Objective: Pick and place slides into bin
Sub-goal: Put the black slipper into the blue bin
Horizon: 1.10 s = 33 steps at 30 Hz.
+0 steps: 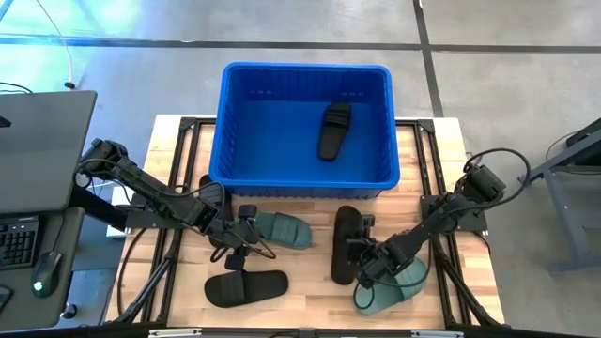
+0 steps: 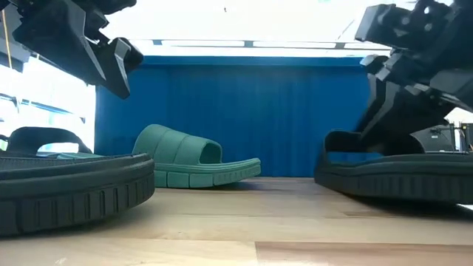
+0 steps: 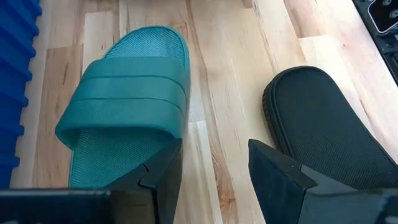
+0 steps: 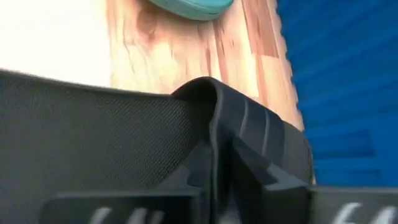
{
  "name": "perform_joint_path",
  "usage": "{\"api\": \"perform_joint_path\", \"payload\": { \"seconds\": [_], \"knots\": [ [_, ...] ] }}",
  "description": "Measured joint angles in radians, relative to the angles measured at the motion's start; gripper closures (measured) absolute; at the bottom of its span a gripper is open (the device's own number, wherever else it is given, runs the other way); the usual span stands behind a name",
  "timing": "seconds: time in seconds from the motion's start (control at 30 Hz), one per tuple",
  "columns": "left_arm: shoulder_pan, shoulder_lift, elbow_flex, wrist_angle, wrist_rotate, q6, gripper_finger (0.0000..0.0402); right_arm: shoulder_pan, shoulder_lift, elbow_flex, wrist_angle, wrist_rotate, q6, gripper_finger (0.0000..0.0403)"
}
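1. High view: the blue bin (image 1: pixel 305 127) sits at upper centre on the wooden tabletop (image 1: pixel 310 286), with one black slide (image 1: pixel 332 130) inside it. Below the bin, a green slide (image 1: pixel 282 229) lies left of centre, a black slide (image 1: pixel 246 287) lies lower left, another black slide (image 1: pixel 346 244) stands right of centre, and a second green slide (image 1: pixel 394 287) lies at lower right. The left tool (image 1: pixel 242 235) hovers just left of the first green slide; the right tool (image 1: pixel 364 255) is at the right-of-centre black slide.

2. Low view: a green slide (image 2: pixel 192 159) lies mid-frame before the bin wall (image 2: pixel 295 111); black slides fill the lower left (image 2: pixel 74 188) and right (image 2: pixel 399 174).

3. Left wrist view: the left tool (image 3: pixel 211 171) has its fingers (image 3: pixel 163 177) parted with nothing between them, above bare wood between the green slide (image 3: pixel 127 106) and a black slide (image 3: pixel 323 124).

4. Right wrist view: the right tool (image 4: pixel 214 186) is clamped on the strap of a black slide (image 4: pixel 112 143), the bin (image 4: pixel 336 81) at the right.
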Motion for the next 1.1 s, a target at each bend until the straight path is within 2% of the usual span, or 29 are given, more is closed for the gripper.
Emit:
{"api": "perform_joint_path", "payload": {
  "seconds": [0.07, 0.17, 0.37, 0.6, 0.73, 0.9, 1.0, 1.1],
  "knots": [
    [0.0, 0.0, 0.0, 0.0, 0.0, 0.002, 0.0234, 0.006, 0.0, 0.004, 0.005, 0.011, -0.012, 0.0392],
    [0.0, 0.0, 0.0, 0.0, 0.0, 0.002, 0.0234, 0.032, 0.004, 0.043, 0.008, 0.021, -0.098, 0.0386],
    [0.0, 0.0, 0.0, 0.001, 0.0, 0.002, 0.0234, 0.102, 0.002, 0.254, -0.006, 0.011, -0.275, 0.0396],
    [0.0, 0.0, 0.0, 0.001, 0.0, 0.002, 0.0234, 0.186, 0.001, 0.604, -0.264, 0.216, -0.344, 0.0401],
    [0.0, 0.0, 0.0, 0.001, 0.0, 0.009, 0.0234, 0.229, 0.0, 0.768, -0.404, 0.407, -0.5, 0.0401],
    [0.0, 0.0, 0.0, 0.001, 0.0, 0.027, 0.0234, 0.213, 0.0, 0.905, -0.59, 0.678, -0.655, 0.0402],
    [0.0, 0.0, 0.0, 0.001, -0.003, 0.03, 0.0234, 0.16, 0.0, 0.991, -0.758, 0.722, -0.635, 0.0402],
    [0.0, 0.0, 0.0, 0.001, -0.003, 0.035, 0.0234, 0.079, 0.0, 1.09, -0.952, 0.717, -0.526, 0.0402]
  ]
}}
